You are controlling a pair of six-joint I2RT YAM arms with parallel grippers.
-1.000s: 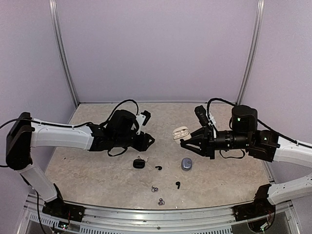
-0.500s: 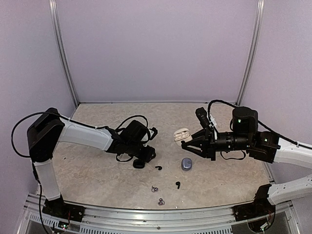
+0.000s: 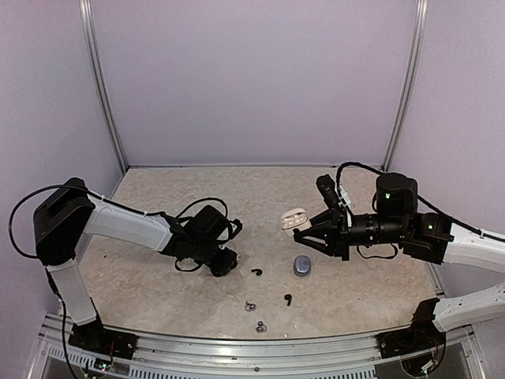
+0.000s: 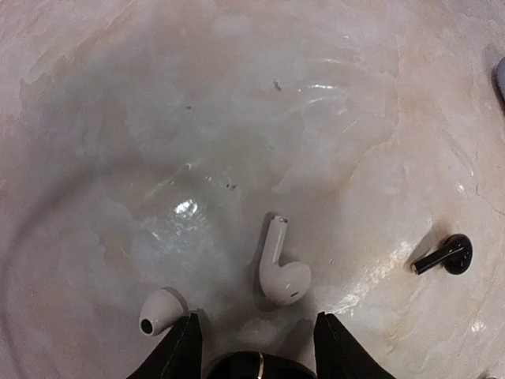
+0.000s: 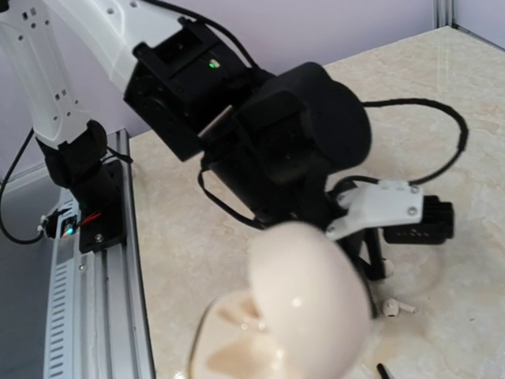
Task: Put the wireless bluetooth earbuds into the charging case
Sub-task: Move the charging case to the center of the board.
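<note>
My right gripper is shut on an open white charging case, held above the table; the case fills the lower right wrist view and hides the fingers. My left gripper is low on the table, over the black case, whose rim shows between its spread fingers. Its jaws are open. A white stemmed earbud lies just past the fingertips, and a second white one lies by the left finger. Black earbuds and silvery ones lie in front.
A grey-blue closed case sits on the table below the right gripper. A metal rail runs along the near edge, and purple walls enclose the table. The left arm fills the middle of the right wrist view.
My left gripper has dropped from above the table and slid left and down onto the black case, which it now covers in the top view. The right arm with the white case has stayed still.
</note>
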